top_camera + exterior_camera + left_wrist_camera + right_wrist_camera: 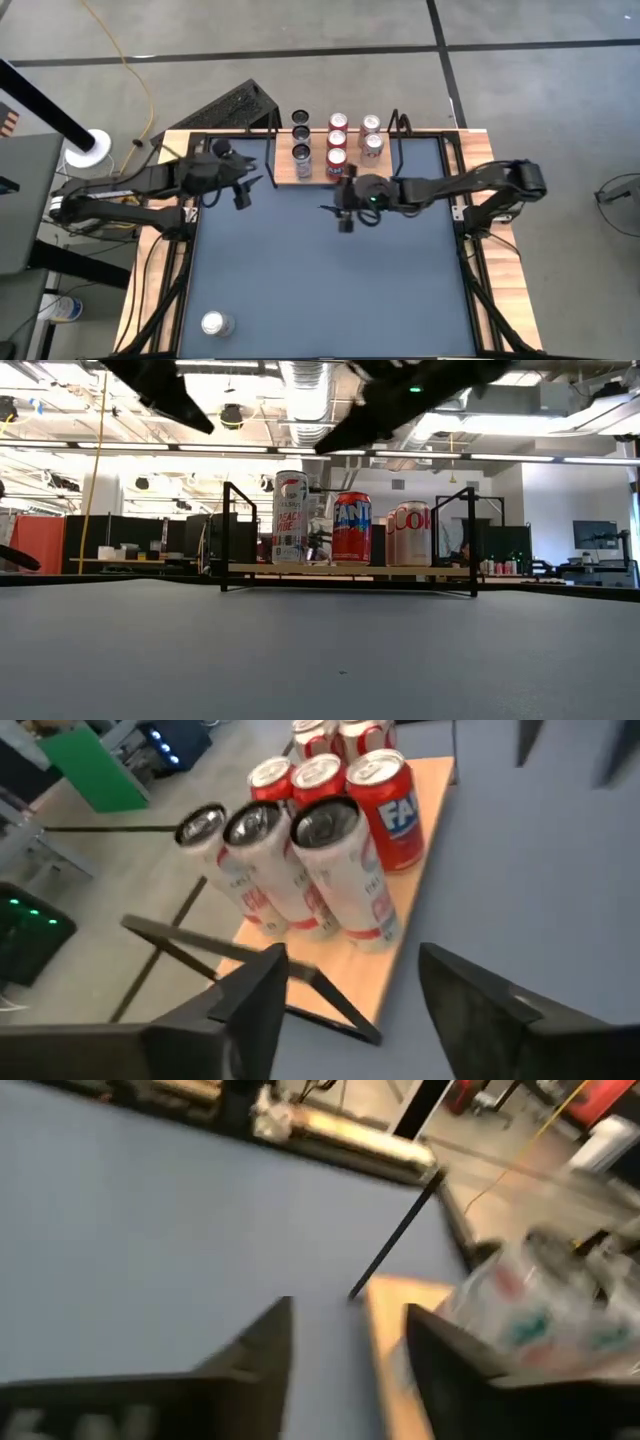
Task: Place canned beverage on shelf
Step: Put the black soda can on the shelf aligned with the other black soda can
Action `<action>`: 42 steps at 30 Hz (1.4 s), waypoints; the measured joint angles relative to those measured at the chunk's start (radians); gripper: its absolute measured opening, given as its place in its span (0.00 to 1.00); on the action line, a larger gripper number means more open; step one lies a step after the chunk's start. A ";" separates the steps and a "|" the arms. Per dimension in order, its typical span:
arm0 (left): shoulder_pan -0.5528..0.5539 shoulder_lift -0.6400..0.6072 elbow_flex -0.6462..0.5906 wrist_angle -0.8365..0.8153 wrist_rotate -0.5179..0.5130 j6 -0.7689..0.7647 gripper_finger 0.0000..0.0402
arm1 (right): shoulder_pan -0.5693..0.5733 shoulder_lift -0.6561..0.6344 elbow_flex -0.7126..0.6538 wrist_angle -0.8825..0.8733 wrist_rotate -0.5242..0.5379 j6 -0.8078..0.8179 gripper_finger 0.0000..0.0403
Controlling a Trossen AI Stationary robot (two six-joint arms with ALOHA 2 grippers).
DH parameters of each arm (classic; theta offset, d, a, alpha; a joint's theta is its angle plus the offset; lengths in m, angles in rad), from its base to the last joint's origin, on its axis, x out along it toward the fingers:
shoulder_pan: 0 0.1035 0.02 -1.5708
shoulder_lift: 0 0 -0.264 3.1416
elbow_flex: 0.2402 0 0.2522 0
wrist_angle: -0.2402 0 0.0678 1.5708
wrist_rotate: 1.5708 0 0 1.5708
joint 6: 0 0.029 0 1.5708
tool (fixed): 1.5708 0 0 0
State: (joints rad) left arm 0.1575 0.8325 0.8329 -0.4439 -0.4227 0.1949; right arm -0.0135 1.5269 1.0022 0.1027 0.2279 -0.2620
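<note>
The shelf, a light-wood board on a black wire frame, stands at the table's far middle and carries several cans in three rows: white, red and silver-red. They show upright in the low view. One silver can rests on the blue tabletop near the near left corner. My left gripper is open and empty, left of the shelf's near left corner; its wrist view looks at the white cans. My right gripper is open and empty over the tabletop, just near of the shelf.
The shelf's black wire uprights rise at its corners. Wooden side rails run along the table's left and right. A dark perforated box stands off the far left corner. The blue tabletop stretches open toward the near edge.
</note>
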 joint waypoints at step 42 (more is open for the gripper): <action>-0.069 -0.128 -0.171 0.051 -0.003 -0.016 0.00 | -0.225 0.340 0.437 -0.178 -0.105 -0.105 0.00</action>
State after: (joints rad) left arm 0.0887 0.7048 0.6621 -0.3927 -0.4255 0.1787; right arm -0.2386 1.8668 1.4391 -0.0753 0.1229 -0.3672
